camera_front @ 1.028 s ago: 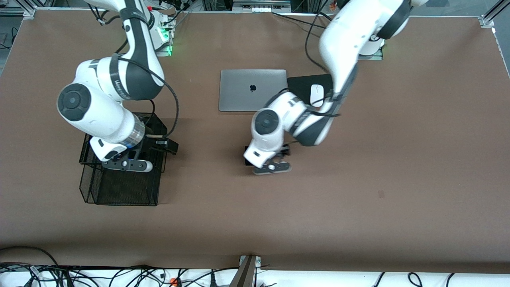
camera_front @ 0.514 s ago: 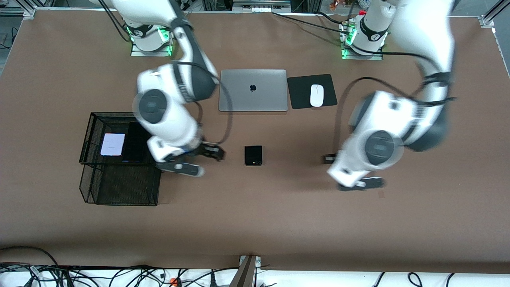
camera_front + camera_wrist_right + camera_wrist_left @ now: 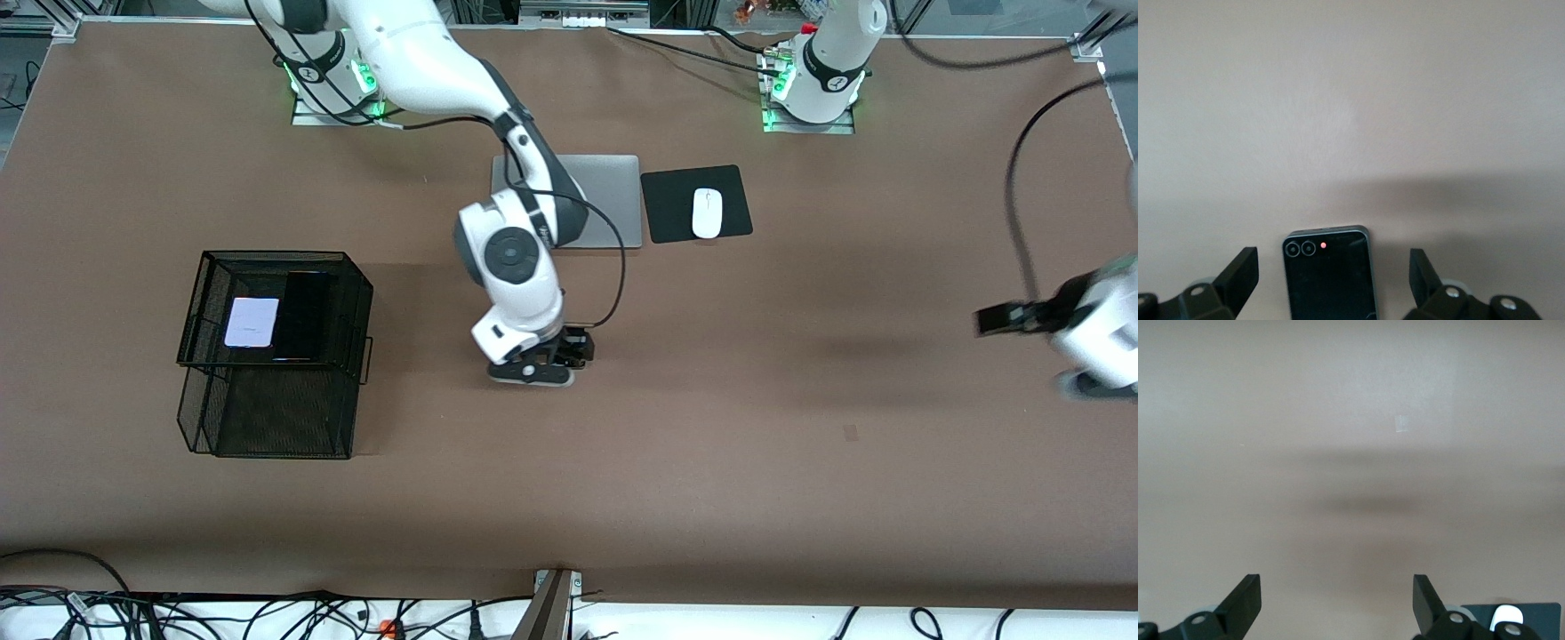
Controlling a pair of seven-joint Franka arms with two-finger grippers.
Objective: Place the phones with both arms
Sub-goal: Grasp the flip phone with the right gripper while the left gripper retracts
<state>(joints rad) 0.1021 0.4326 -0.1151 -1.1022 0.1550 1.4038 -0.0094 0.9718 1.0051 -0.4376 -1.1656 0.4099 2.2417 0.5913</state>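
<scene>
Now right gripper (image 3: 1331, 280) open over small black phone (image 3: 1330, 273) – left gripper (image 3: 1337, 603) open

White arms (image 3: 511, 267), grey joints, black cables

Two phones (image 3: 276, 320) lie side by side in the basket (image 3: 271, 418) toward the worktop's (image 3: 711, 462) right-arm end, a third phone (image 3: 1330, 273) seemingly mid-worktop, nearer the camera than the laptop (image 3: 613, 200).

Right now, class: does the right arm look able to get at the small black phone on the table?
Probably yes. The right gripper hangs open just above the small black phone, which lies flat on bare table between its spread fingers, nothing covering it. The left gripper is away at its own end.
</scene>
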